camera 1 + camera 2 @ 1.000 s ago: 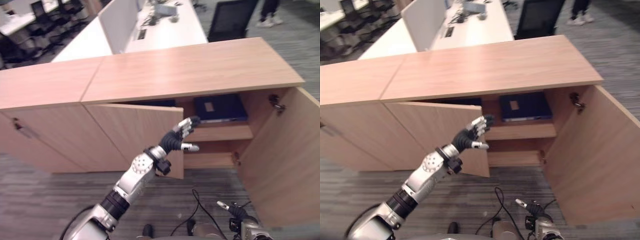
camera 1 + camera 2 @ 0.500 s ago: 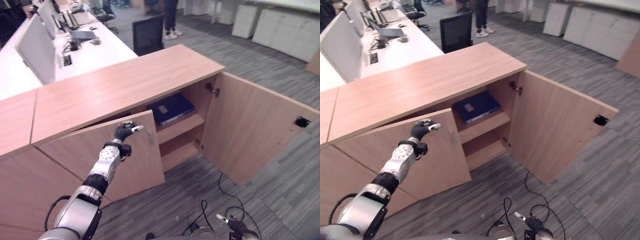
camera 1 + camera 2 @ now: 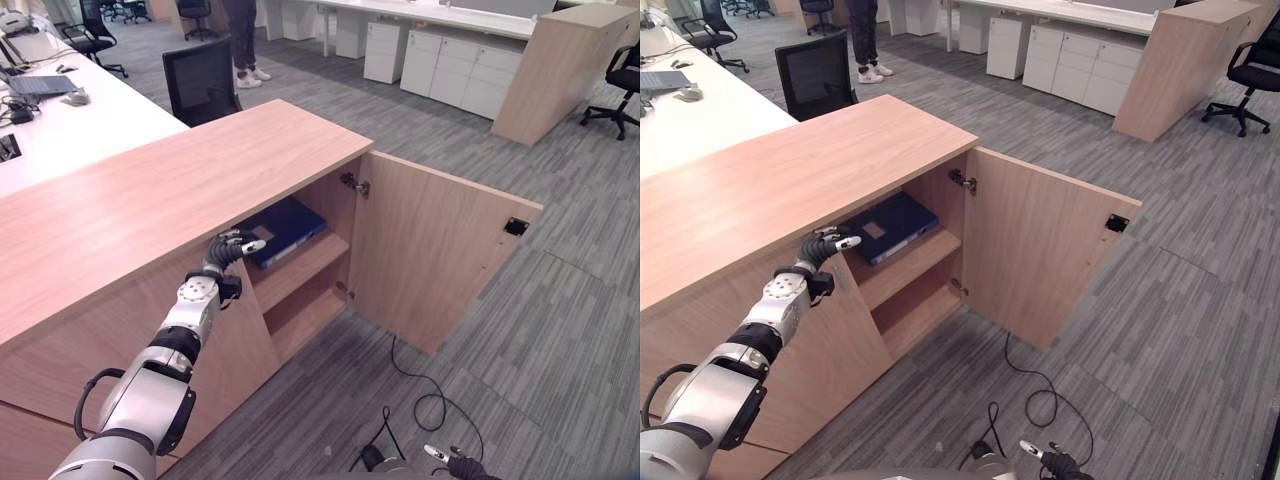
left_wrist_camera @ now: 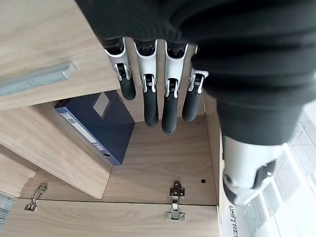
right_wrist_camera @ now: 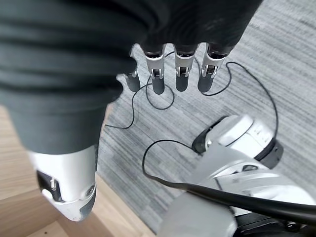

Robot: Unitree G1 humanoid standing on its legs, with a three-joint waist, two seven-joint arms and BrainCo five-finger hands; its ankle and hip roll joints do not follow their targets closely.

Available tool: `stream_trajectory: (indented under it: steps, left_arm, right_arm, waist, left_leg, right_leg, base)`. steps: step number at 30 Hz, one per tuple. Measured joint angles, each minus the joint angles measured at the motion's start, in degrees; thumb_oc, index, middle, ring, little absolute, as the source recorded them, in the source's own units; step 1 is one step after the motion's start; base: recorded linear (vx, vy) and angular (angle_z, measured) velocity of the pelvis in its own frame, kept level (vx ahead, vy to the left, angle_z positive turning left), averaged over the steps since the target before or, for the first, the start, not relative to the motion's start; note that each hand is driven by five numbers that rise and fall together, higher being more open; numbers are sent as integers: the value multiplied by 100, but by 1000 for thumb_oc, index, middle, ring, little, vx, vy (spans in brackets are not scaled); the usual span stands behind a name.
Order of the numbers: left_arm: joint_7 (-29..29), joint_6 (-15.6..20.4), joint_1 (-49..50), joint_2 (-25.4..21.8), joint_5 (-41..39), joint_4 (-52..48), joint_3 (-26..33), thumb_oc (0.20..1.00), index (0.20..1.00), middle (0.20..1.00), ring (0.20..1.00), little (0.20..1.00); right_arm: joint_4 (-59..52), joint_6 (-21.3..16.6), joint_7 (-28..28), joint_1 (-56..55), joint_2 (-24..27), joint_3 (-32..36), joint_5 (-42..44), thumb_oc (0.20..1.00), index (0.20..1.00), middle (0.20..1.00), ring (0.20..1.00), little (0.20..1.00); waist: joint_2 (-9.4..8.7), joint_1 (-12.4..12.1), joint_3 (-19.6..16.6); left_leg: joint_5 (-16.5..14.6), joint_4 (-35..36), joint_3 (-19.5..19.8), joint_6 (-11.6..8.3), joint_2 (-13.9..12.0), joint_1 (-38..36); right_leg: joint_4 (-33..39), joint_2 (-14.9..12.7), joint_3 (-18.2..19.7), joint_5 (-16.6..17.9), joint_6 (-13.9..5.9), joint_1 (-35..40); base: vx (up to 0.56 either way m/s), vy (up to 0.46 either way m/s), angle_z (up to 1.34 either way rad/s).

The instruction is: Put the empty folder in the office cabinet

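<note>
The dark blue folder [image 3: 285, 229] lies flat on the upper shelf [image 3: 300, 268] of the wooden office cabinet [image 3: 150, 190], its long axis running from side to side along the shelf, one long side with a pale label facing out. The far side of the folder is hidden under the cabinet top, and in the left wrist view part of it [image 4: 98, 123] is cut off behind the edge of the left door [image 4: 54, 153]. The left robot hand [image 3: 232, 246] is raised on an outstretched arm to the top edge of the left door [image 3: 215, 350], just beside the opening; whether it touches the wood is hard to make out. Its fingers [image 4: 150, 106] hang relaxed, side by side, only lightly bent, holding nothing, with the thumb apart. The right door [image 3: 430, 250] stands wide open, swung out over the grey carpet floor [image 3: 520, 380]. The right robot hand [image 5: 168, 74] hangs low over the floor, its fingers loosely extended and empty; only its tips show at the lower edge of the head views [image 3: 445, 458]. Behind the cabinet stand a white tabletop [image 3: 70, 110], a black office chair [image 3: 200, 80], and the legs of a person [image 3: 243, 40], cut off above.
</note>
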State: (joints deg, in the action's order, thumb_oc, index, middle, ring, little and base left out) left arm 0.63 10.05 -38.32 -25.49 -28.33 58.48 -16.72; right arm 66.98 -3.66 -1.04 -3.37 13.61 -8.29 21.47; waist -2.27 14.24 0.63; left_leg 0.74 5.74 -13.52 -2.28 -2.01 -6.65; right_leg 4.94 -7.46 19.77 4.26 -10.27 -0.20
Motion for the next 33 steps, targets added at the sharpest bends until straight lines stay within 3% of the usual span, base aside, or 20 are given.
stream_trajectory:
  steps: [6, 7, 10, 12, 19, 20, 21, 22, 23, 24, 25, 26, 28, 30, 33]
  left_arm:
    - [53, 8, 296, 85, 17, -475, 62, 1000, 1000, 1000, 1000, 1000]
    - [113, 140, 1031, 300, 43, -1654, 205, 1000, 1000, 1000, 1000, 1000]
    - [45, 197, 1816, 618, 79, -2391, 116, 1000, 1000, 1000, 1000, 1000]
    - [-43, 195, 2577, 703, 82, -3005, 85, 1000, 1000, 1000, 1000, 1000]
    - [-367, 72, 3648, 647, 179, -3316, -42, 1000, 1000, 1000, 1000, 1000]
    - [-454, 38, 3678, 515, 217, -3338, -218, 1000, 1000, 1000, 1000, 1000]
    - [-536, 30, 3760, 359, 278, -3395, -338, 1000, 1000, 1000, 1000, 1000]
    - [-615, -7, 3857, 298, 297, -3463, -413, 1000, 1000, 1000, 1000, 1000]
    - [-677, -84, 3893, 223, 316, -3450, -436, 1000, 1000, 1000, 1000, 1000]
    - [-746, -120, 3926, 134, 369, -3439, -419, 1000, 1000, 1000, 1000, 1000]
    - [-833, -139, 4111, 149, 416, -3357, -305, 1000, 1000, 1000, 1000, 1000]
    - [-886, -168, 4142, 108, 454, -3270, -348, 1000, 1000, 1000, 1000, 1000]
    - [-924, -278, 4144, 315, 527, -3016, -370, 1000, 1000, 1000, 1000, 1000]
    - [-1028, -273, 4085, 629, 790, -2705, -404, 1000, 1000, 1000, 1000, 1000]
    - [-1004, -302, 4035, 910, 991, -2042, -334, 1000, 1000, 1000, 1000, 1000]
  right_arm:
    - [47, 4, -22, -105, -10, 18, 3, 1000, 1000, 1000, 1000, 1000]
    - [42, 7, -13, -149, -60, 228, 17, 1000, 1000, 1000, 1000, 1000]
    - [48, 9, -15, -182, -80, 265, 61, 1000, 1000, 1000, 1000, 1000]
    - [48, 4, -17, -135, -129, 500, 191, 1000, 1000, 1000, 1000, 1000]
    - [51, 12, 3, -11, -149, 667, 222, 1000, 1000, 1000, 1000, 1000]
    - [53, 14, 30, 91, -152, 623, 222, 1000, 1000, 1000, 1000, 1000]
    - [48, 15, 72, 211, -160, 565, 218, 1000, 1000, 1000, 1000, 1000]
    - [51, 5, 107, 321, -155, 584, 219, 1000, 1000, 1000, 1000, 1000]
    - [47, -1, 106, 393, -178, 597, 219, 1000, 1000, 1000, 1000, 1000]
    - [1, -3, 108, 467, -190, 570, 216, 1000, 1000, 1000, 1000, 1000]
    - [37, 0, 103, 525, -221, 403, 213, 1000, 1000, 1000, 1000, 1000]
    - [27, 0, 102, 522, -241, 385, 212, 1000, 1000, 1000, 1000, 1000]
    - [22, 2, 113, 541, -130, 392, 208, 1000, 1000, 1000, 1000, 1000]
    - [20, 5, 109, 539, 103, 392, 197, 1000, 1000, 1000, 1000, 1000]
    - [24, 19, 111, 381, 264, 361, 172, 1000, 1000, 1000, 1000, 1000]
  waist:
    - [-12, -83, -9]
    - [-11, -186, -9]
    - [-30, -476, -27]
    - [-51, -545, -37]
    - [-99, -1030, -32]
    - [-112, -1204, -16]
    - [-50, -1346, 40]
    - [-19, -1400, 77]
    - [6, -1399, 123]
    - [66, -1443, 171]
    - [58, -1604, 212]
    - [8, -1594, 186]
    - [161, -1531, 240]
    - [442, -1412, 268]
    - [617, -1156, 222]
  left_leg:
    - [14, -1, 9, 1, -21, 3]
    - [13, -1, 84, 2, -24, 1]
    - [20, -2, 145, -6, -27, 0]
    - [18, -2, 200, -4, -26, -5]
    - [37, -1, 318, 10, 4, 77]
    - [73, -6, 228, 0, 3, 135]
    - [110, -72, 50, 17, -20, 170]
    - [79, -35, -80, 1, -136, 151]
    - [46, -56, -142, 0, -183, 146]
    - [119, -60, -272, -52, -251, 174]
    - [116, -64, -581, -86, -380, -6]
    - [91, -64, -599, -111, -371, -43]
    - [89, -72, -588, -153, -502, -173]
    - [41, -114, -464, -206, -686, -180]
    - [28, -218, -439, -186, -816, -179]
  right_leg:
    - [-1, -4, -50, 7, 35, 0]
    - [-2, -17, -169, 9, 41, 35]
    - [-2, -11, -230, 8, 46, 61]
    - [1, -37, -331, -10, 56, 97]
    - [-23, -120, -628, -85, 69, 66]
    - [-125, -265, -1453, -45, 110, -156]
    - [-187, -467, -2307, -14, 287, -291]
    - [-348, -636, -2991, -129, 248, -336]
    - [-444, -689, -2970, -110, 202, -374]
    - [-651, -774, -3362, -183, 224, -390]
    - [-1188, -982, -4225, -280, 162, -504]
    - [-1170, -975, -4201, -146, 105, -415]
    - [-1122, -748, -4061, -64, 207, -335]
    - [-944, -521, -3904, -69, 212, -334]
    - [-539, -318, -3797, 55, 257, -227]
  base:
    - [-7, 17, 2]
    - [-20, 36, 16]
    - [-14, 25, 12]
    - [-12, 17, 23]
    - [-124, -5, 10]
    - [-192, 5, -32]
    - [-233, -39, -69]
    - [-154, -87, -73]
    - [-152, -86, -52]
    - [-48, -118, -90]
    - [-3, -76, -85]
    - [14, -120, -97]
    - [37, -164, -43]
    - [27, -246, -46]
    - [27, -147, -31]
